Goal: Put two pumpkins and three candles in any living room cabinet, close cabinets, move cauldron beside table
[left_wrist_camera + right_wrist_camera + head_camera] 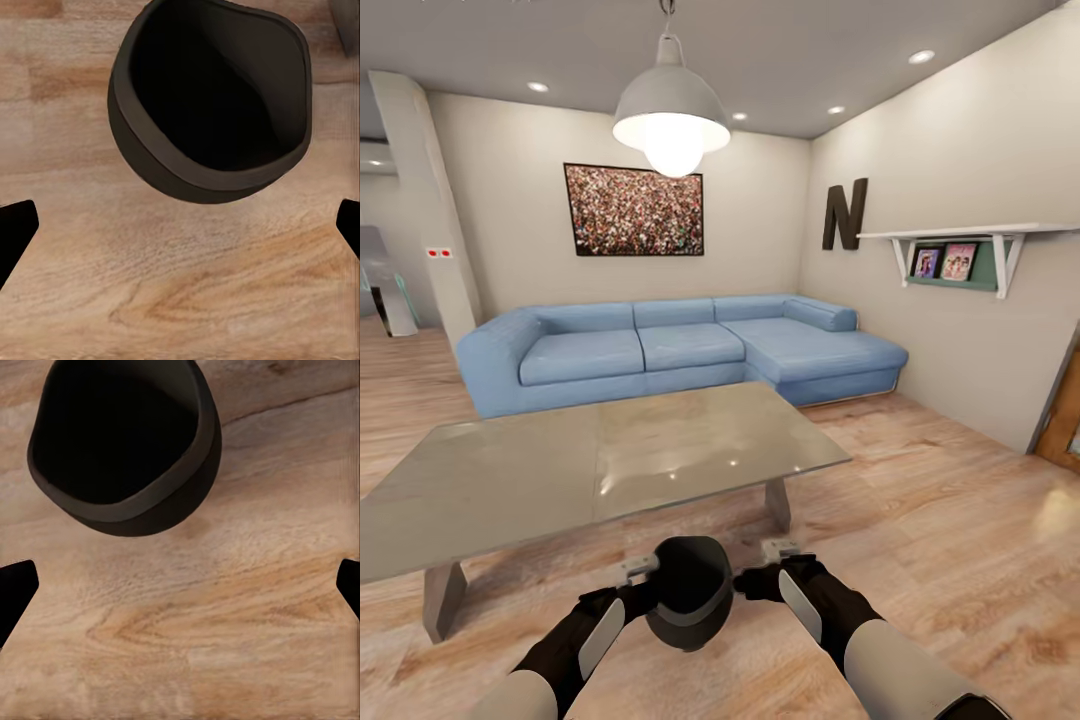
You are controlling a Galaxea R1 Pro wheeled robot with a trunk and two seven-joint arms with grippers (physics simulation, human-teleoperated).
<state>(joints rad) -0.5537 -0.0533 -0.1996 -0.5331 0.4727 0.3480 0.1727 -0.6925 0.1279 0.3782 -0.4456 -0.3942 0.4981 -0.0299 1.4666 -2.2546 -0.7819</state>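
Nearest, the cauldron (690, 592) sits on the wooden floor (920, 560) between the two forearms, just in front of the near edge of the grey table (600, 460). The left gripper (634, 572) is beside its left flank and the right gripper (780, 552) beside its right, but from the head view I cannot tell whether either touches the pot.

In the left wrist view the fingers (16, 229) stand spread wide at the frame's edges, released, with only floor boards between them; the cauldron (210, 97), mouth open and dark inside, lies beyond their tips. The right wrist view is alike: fingers (16, 589) spread apart and holding nothing, and the cauldron (124, 442) lies past them on the planks (225, 630).

Beyond the table stands a blue corner sofa (680, 345) against the far wall, a speckled picture (633, 210) above it. A pendant lamp (670, 110) hangs over the table. On the right wall is a dark letter "N" (845, 213), and a white shelf (960, 235) with two small photos (945, 262).
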